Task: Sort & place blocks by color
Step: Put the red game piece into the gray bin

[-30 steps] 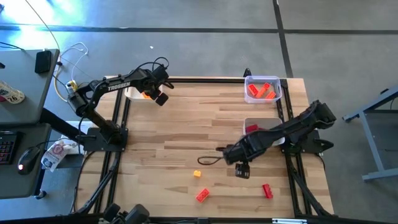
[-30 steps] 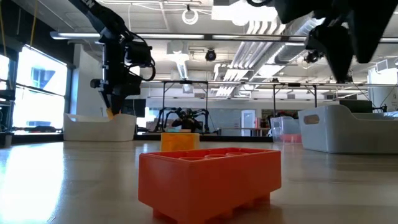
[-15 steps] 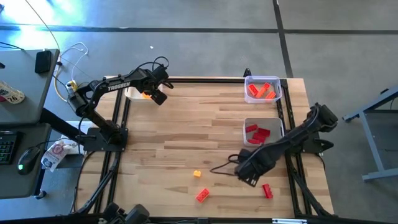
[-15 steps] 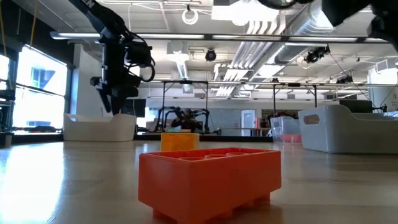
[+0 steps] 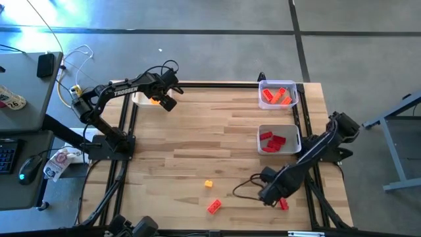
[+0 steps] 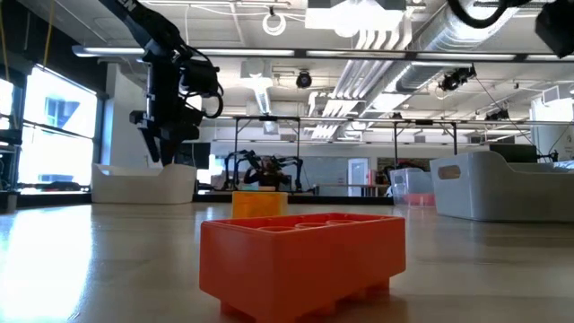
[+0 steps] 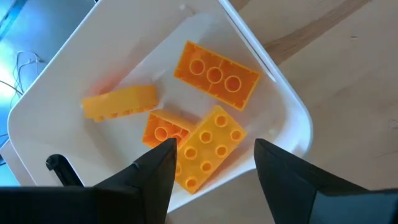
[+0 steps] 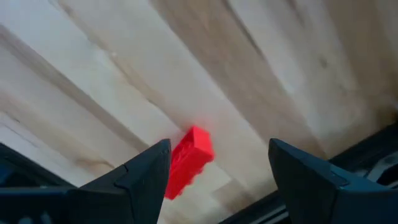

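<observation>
Sorting was judged mostly done: blocks lay in three trays, while three blocks (image 5: 214, 206) remained on the counter (image 5: 197, 138). Right hand (image 8: 214, 163) was spread empty above a red block (image 8: 188, 161); left hand (image 7: 211, 163), open and empty, was held over the yellow-filled tray (image 7: 273, 81).

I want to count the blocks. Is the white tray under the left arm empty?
Not empty. The white tray holds four orange-yellow blocks, below the open left gripper.

Glossy plastic blocks (image 7: 214, 70), wooden table (image 5: 197, 135)
</observation>
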Robot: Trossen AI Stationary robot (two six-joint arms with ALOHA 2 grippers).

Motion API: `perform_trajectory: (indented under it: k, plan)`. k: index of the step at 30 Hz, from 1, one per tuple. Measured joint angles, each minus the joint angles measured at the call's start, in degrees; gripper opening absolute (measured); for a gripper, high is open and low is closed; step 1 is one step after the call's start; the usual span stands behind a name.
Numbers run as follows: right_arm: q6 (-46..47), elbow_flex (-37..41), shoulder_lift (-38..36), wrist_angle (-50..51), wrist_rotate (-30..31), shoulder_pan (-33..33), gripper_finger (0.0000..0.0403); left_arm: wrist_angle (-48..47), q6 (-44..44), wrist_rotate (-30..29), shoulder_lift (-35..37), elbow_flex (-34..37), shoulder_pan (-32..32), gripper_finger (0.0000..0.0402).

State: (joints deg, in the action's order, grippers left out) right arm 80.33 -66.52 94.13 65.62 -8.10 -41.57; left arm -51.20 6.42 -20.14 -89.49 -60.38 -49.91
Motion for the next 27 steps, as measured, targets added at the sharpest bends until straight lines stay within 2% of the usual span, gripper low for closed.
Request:
perform_trajectory:
  k: [5,14,22,27]
  plan:
    - [9.9,0.0,0.0,-0.2,0.1,-3.6,0.0256,0.0,0.0,0.0,0.0,0.0,0.0,0.0200]
    - [27.2,0.0,0.0,-2.1,6.4,-10.1,0.0256,0.0,0.0,1.6,0.0,0.0,0.0,0.0200]
    - [37.5,0.0,0.0,-3.5,9.0,-14.7,0.0256,0.0,0.5,3.1,0.0,0.0,0.0,0.0200]
    - [39.8,0.0,1.9,-4.8,9.8,-16.0,0.0256,0.0,0.9,3.2,0.0,0.0,0.0,0.0200]
